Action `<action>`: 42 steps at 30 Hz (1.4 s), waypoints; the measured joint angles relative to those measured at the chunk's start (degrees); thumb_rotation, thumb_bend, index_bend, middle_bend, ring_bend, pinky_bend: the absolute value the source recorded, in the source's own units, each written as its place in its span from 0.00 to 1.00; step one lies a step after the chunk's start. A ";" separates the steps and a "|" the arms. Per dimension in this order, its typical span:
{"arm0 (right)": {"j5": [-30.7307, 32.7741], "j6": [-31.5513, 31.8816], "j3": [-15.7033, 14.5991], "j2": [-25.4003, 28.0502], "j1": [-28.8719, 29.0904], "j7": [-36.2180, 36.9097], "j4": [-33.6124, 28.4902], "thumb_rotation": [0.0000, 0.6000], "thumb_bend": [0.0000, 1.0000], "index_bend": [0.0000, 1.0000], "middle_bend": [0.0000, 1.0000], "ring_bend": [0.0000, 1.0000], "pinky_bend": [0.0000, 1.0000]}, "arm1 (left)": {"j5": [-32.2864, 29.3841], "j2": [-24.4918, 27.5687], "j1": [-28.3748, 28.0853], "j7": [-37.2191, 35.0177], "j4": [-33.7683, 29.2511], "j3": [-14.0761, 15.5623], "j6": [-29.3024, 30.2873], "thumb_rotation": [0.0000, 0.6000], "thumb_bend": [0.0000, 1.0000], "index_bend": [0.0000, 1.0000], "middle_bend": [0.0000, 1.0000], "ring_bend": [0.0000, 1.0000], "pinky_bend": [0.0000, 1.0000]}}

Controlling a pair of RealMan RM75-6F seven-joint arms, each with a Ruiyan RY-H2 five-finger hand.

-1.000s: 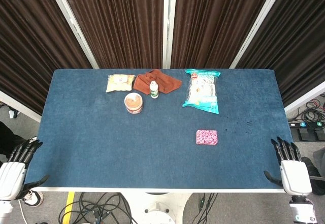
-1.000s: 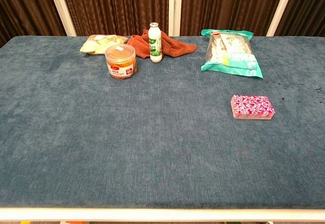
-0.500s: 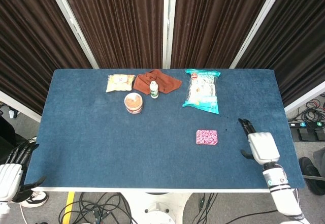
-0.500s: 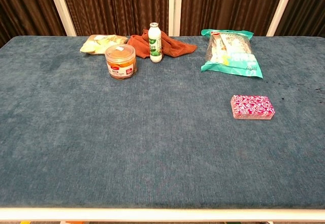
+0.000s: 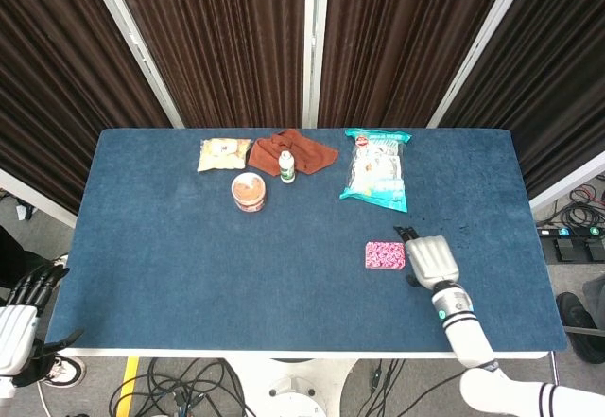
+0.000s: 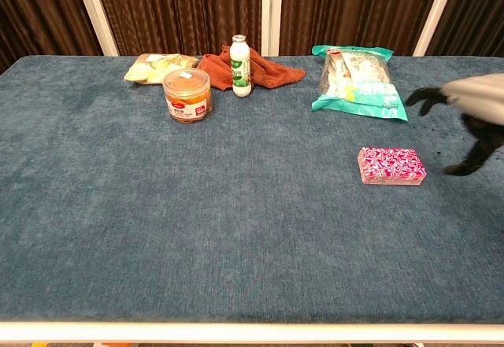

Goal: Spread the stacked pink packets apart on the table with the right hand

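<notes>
One pink stack approached from the right, nothing held yet.
Head view: the right hand (image 5: 430,258) is placed just beside the pink packets (image 5: 385,255), fingers apart and empty — suited to sliding them. Chest view: the stack (image 6: 391,165) is seen untouched on the table (image 6: 236,229), fingertips spread to the right of it.

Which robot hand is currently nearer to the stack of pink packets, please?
The right robot hand: it hovers just beside the pink packets, on their right, not touching them. The left robot hand hangs off the table's near-left corner, far away.
</notes>
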 measured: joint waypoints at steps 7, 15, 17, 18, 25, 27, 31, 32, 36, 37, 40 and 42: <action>4.87 0.50 -1.10 -4.83 3.82 -1.48 4.68 1.00 0.10 0.15 0.19 0.73 0.83 | -0.11 0.16 0.10 -0.81 0.30 -0.14 0.22 1.00 0.13 0.11 0.08 0.00 0.11; 7.79 0.83 -2.34 -6.80 6.35 -1.45 7.00 1.00 0.13 0.16 0.19 0.73 0.83 | -0.39 0.10 0.26 -1.76 1.11 -0.19 0.20 1.00 0.13 0.11 0.08 0.00 0.11; 7.96 0.94 -2.68 -7.03 6.64 -1.31 7.26 1.00 0.13 0.17 0.19 0.73 0.83 | -0.38 0.02 0.28 -1.85 1.26 -0.18 0.18 1.00 0.13 0.11 0.08 0.00 0.11; 8.07 1.05 -2.86 -7.20 6.80 -1.20 7.50 1.00 0.13 0.17 0.19 0.73 0.83 | -0.37 -0.02 0.29 -1.87 1.34 -0.17 0.18 1.00 0.13 0.11 0.08 0.00 0.11; 9.13 1.38 -3.57 -8.82 7.90 -0.73 9.23 1.00 0.13 0.18 0.20 0.73 0.83 | -0.20 0.03 0.32 -1.75 1.29 -0.28 0.43 1.00 0.13 0.11 0.08 0.00 0.11; 9.27 1.45 -3.70 -9.36 8.29 -0.54 9.87 1.00 0.13 0.20 0.20 0.73 0.83 | -0.19 0.07 0.35 -1.74 1.25 -0.27 0.47 1.00 0.13 0.11 0.08 0.00 0.11; 9.13 1.32 -3.92 -9.72 9.07 -0.09 10.35 1.00 0.14 0.22 0.22 0.73 0.83 | -0.24 0.13 0.31 -1.85 1.24 -0.26 0.27 1.00 0.13 0.11 0.08 0.00 0.11; 9.09 1.45 -3.94 -9.82 9.18 -0.06 10.48 1.00 0.15 0.22 0.22 0.73 0.83 | -0.23 0.14 0.28 -1.86 1.23 -0.26 0.24 1.00 0.13 0.11 0.08 0.00 0.11; 9.52 1.80 -3.92 -10.30 9.78 -0.02 11.29 1.00 0.17 0.23 0.23 0.73 0.83 | -0.17 0.20 0.24 -1.84 1.15 -0.34 0.32 1.00 0.13 0.11 0.08 0.00 0.11; 9.67 1.84 -3.92 -10.39 9.91 -0.04 11.45 1.00 0.17 0.23 0.23 0.73 0.83 | -0.22 0.23 0.25 -1.89 1.13 -0.37 0.33 1.00 0.13 0.11 0.08 0.00 0.11; 10.05 1.97 -3.97 -10.73 10.20 -0.06 12.06 1.00 0.17 0.23 0.23 0.73 0.83 | -0.35 0.34 0.28 -2.08 1.17 -0.41 0.31 1.00 0.13 0.11 0.08 0.00 0.11; 10.48 2.07 -4.03 -11.07 10.41 -0.13 12.62 1.00 0.17 0.23 0.23 0.73 0.83 | -0.36 0.37 0.29 -2.22 1.24 -0.40 0.30 1.00 0.13 0.11 0.08 0.00 0.11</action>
